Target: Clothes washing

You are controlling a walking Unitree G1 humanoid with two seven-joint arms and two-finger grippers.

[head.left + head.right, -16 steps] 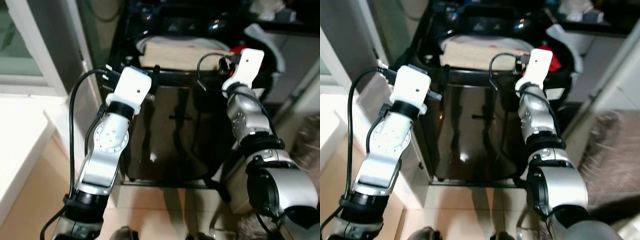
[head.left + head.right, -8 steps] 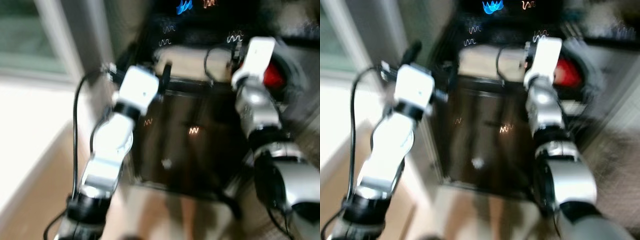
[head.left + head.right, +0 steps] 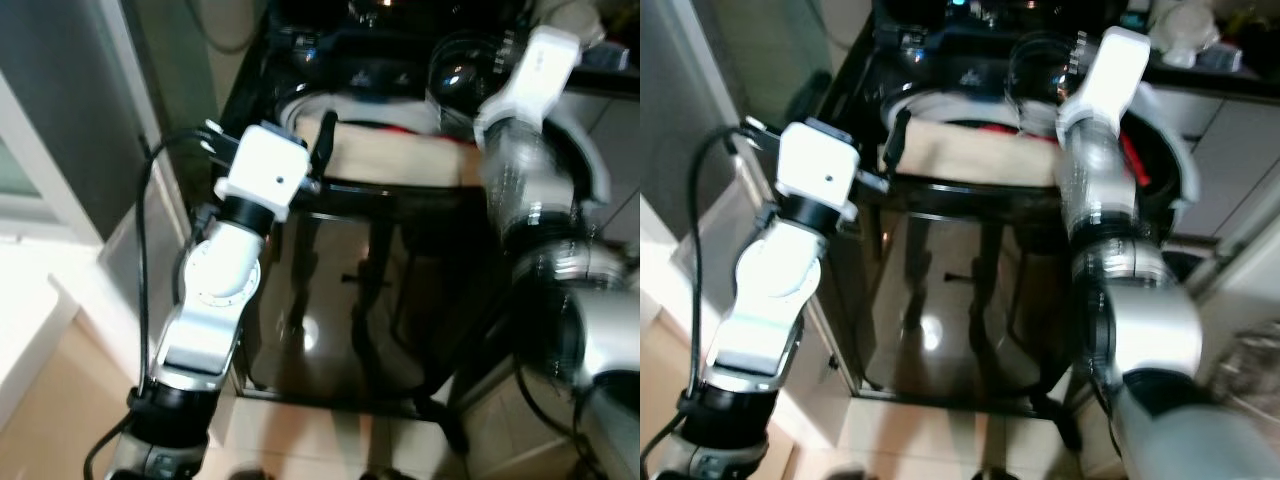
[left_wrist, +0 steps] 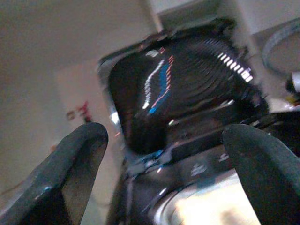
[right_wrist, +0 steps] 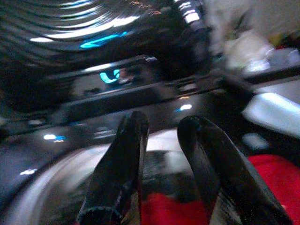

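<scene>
- Left eye view: a black top-loading washing machine (image 3: pixel 380 290) stands straight ahead of the robot, its glossy front panel facing the camera and its open tub mouth facing up.
- A beige cloth (image 3: pixel 400 155) lies across the tub opening, its long axis running side to side from the robot's left to its right; a strip of red cloth (image 3: pixel 405 127) shows just behind it.
- The left end effector (image 3: pixel 322 140) is raised at the front left corner of the tub rim, its black fingers pointing up and away over the beige cloth's left end.
- Left wrist view: the left fingers (image 4: pixel 75 159) stand wide apart with nothing between them, aimed at the machine's dark raised lid (image 4: pixel 187 93).
- The right arm (image 3: pixel 1100 170) reaches forward over the right side of the tub, blurred by motion.
- Right wrist view: the right end effector (image 5: pixel 166 164) hangs over the tub, its two fingers (image 5: pixel 122 164) close together with a narrow gap and nothing gripped; red cloth lies beneath them and the control panel (image 5: pixel 117 93) lies beyond.
- A pale floor (image 3: pixel 300 440) lies below the machine.
</scene>
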